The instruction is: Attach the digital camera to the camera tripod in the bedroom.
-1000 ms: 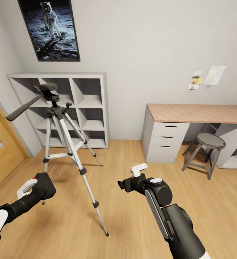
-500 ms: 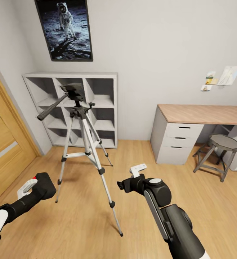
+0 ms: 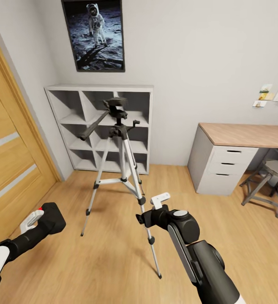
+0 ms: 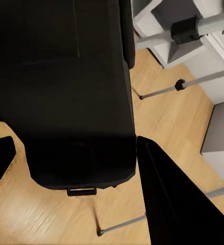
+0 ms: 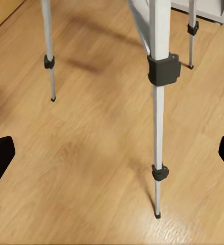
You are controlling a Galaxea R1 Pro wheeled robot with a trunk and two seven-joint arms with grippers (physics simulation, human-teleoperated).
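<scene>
A white cube shelf [image 3: 75, 122] is set against the grey wall [image 3: 189, 50]; the floor [image 3: 92, 261] is laid in light wood planks.

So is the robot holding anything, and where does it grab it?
Its left end effector holds the camera by its body sides. The right end effector is empty.

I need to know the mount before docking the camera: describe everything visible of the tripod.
The camera tripod stands upright on the wood floor before the white cube shelf. It has three spread silver-grey legs with black joints and feet, a black head with a bare top plate, and a long black pan handle angling down. Nothing touches it.
</scene>
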